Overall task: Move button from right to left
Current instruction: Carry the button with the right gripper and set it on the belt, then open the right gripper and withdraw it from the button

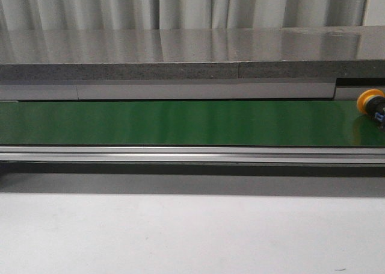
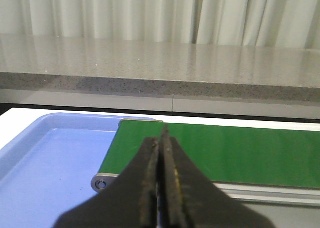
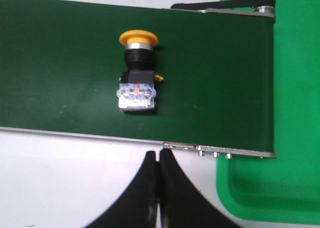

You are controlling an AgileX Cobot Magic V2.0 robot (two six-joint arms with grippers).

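Front view cutting off the button [image 1: 372,104] at the frame's right edge.
Lying sideways on the green belt [image 1: 180,123]; green tray [image 3: 280,188] sitting past its end, both claws [image 2: 161,153] [image 3: 159,160] pinching closed, empty.

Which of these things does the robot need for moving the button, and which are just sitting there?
Needed:
button, lying on its side
green belt under it
right gripper, shut, empty
left gripper, shut, empty

Just there:
blue tray
green tray
grey counter
curtain
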